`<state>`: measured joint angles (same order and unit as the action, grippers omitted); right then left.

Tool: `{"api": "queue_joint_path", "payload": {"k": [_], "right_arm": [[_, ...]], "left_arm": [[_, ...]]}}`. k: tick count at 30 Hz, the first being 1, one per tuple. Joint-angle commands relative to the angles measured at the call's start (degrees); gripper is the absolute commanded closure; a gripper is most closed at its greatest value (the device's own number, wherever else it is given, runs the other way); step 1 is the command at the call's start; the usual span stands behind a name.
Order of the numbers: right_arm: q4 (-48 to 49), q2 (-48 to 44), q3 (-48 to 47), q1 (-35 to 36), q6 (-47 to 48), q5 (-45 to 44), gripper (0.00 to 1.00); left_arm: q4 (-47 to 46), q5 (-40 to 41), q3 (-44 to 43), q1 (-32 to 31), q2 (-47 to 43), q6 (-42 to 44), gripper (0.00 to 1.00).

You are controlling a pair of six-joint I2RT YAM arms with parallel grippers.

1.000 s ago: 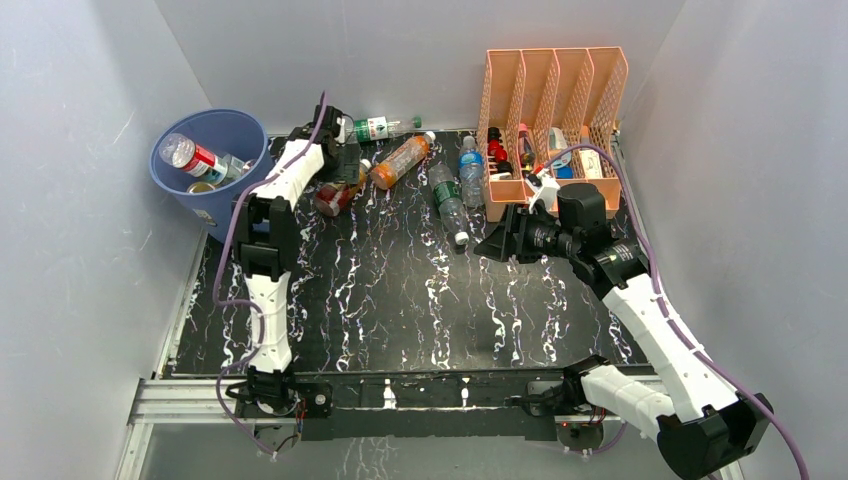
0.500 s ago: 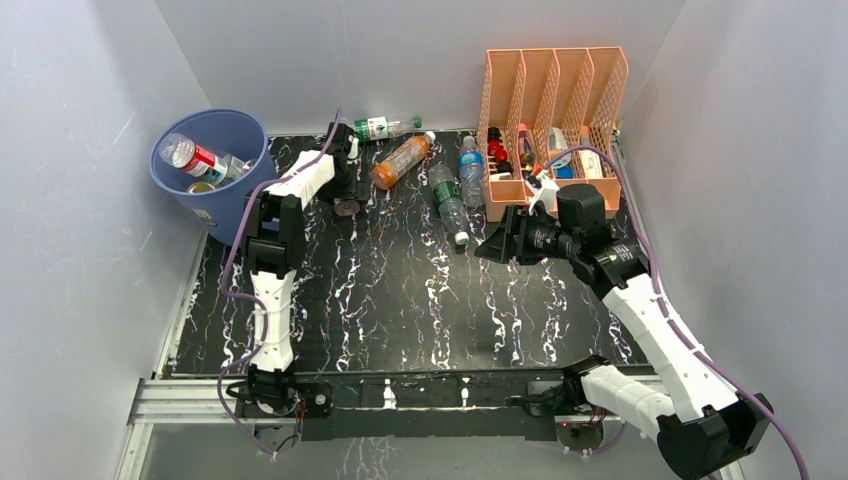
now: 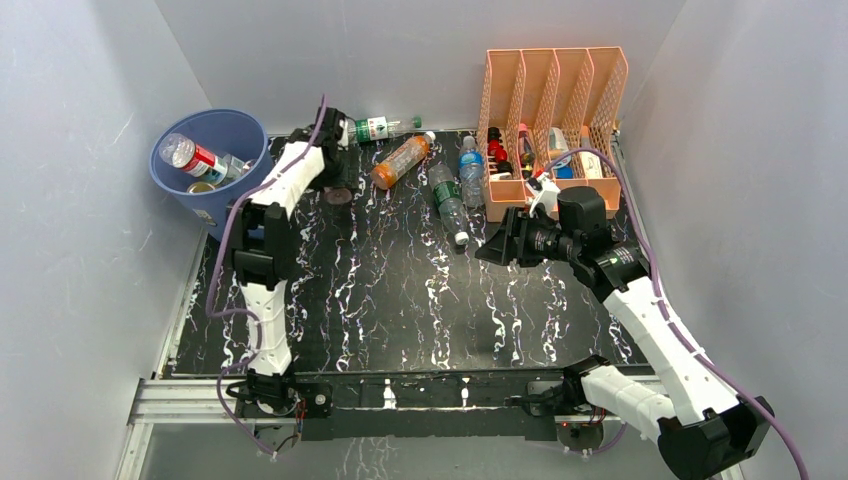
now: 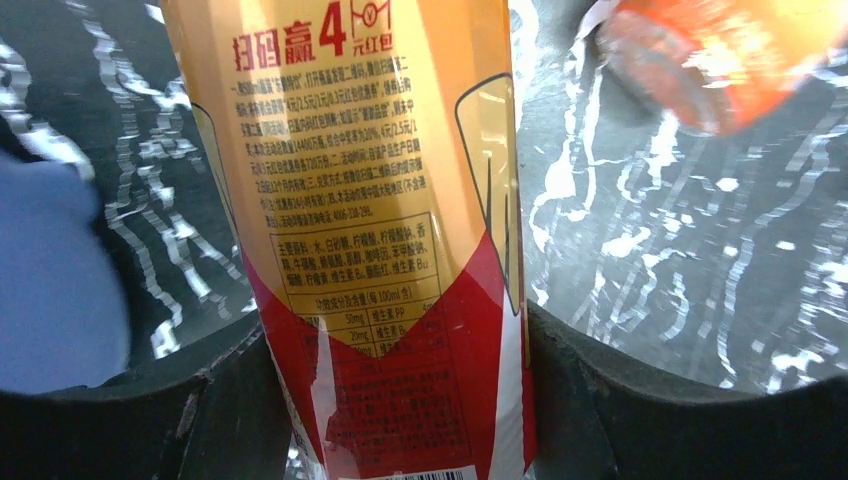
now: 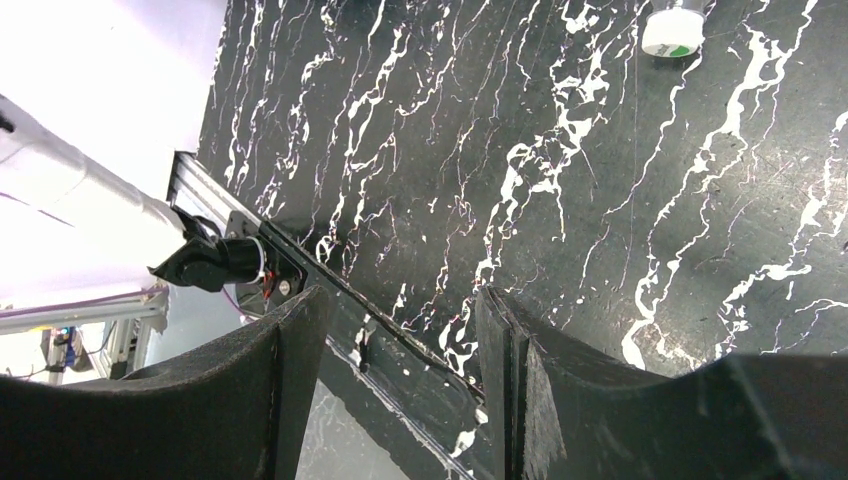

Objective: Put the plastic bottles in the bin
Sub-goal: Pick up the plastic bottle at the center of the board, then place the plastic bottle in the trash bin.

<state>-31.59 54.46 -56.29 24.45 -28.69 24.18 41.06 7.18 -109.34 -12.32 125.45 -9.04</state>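
Observation:
My left gripper (image 3: pixel 336 178) is at the back left of the table, shut on a plastic bottle (image 4: pixel 370 200) with a yellow and red label. Both pads press the bottle's sides at my left gripper (image 4: pixel 395 350). Only the bottle's dark red end (image 3: pixel 338 196) shows from above. The blue bin (image 3: pixel 228 214) stands just to the left with bottles inside (image 3: pixel 196 158). More bottles lie nearby: an orange one (image 3: pixel 400 160), a green-labelled one (image 3: pixel 375 127), another clear one (image 3: pixel 448 195) and a blue-labelled one (image 3: pixel 470 165). My right gripper (image 3: pixel 497 246) hangs open and empty over the table (image 5: pixel 395 390).
A peach file organizer (image 3: pixel 553 75) with small items stands at the back right, close behind my right wrist. White walls enclose the table on three sides. A white bottle cap (image 5: pixel 672 30) shows ahead of my right gripper. The metal rail (image 3: pixel 420 390) runs along the near edge.
The left jaws have come in from wide open onto the yellow and red bottle, and the left wrist shifted slightly. The right arm has not moved.

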Motion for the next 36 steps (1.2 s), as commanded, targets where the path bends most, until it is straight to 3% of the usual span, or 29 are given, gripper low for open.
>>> {"api": "queue_joint_path", "payload": {"k": [1,10,15,21,28,30,31,32,33,36], "right_arm": [[2.6,-1.3,0.8,0.1,-1.1,1.2,0.33],[2.9,-1.8,1.1,0.2,-1.1,1.8,0.33],[2.4,-1.9,0.7,0.2,-1.1,1.9,0.33],[3.0,-1.9,1.4,0.2,-1.1,2.4,0.33],[4.3,-1.5,1.8,0.1,-1.1,3.4,0.33],[4.5,-1.4,2.0,0.2,-1.1,3.3,0.33],[4.5,-1.3,2.0,0.1,4.9,3.4,0.33],[4.5,-1.2,2.0,0.2,-2.8,3.5,0.33],[4.6,-1.1,2.0,0.2,-3.8,3.5,0.33],[4.9,-0.9,2.2,0.1,-4.0,3.7,0.33]], "left_arm": [[4.4,2.8,-5.7,0.1,-13.9,-1.3,0.55],[12.0,6.5,-23.2,2.8,-21.7,-2.3,0.54],[13.1,2.1,-26.0,15.6,-23.0,-4.4,0.54],[12.1,-1.3,-23.3,23.9,-24.0,-5.6,0.53],[10.0,-3.9,-18.2,25.0,-24.3,-6.1,0.52],[8.6,-3.7,-15.5,25.0,-25.6,-6.0,0.43],[8.8,-3.0,-15.0,25.0,-25.9,-6.0,0.32],[9.5,-2.5,-15.0,25.0,-25.9,-5.9,0.24],[10.2,-1.5,-15.4,25.0,-25.8,-6.0,0.16],[12.3,0.5,-16.8,25.2,-25.7,-6.1,0.08]]}}
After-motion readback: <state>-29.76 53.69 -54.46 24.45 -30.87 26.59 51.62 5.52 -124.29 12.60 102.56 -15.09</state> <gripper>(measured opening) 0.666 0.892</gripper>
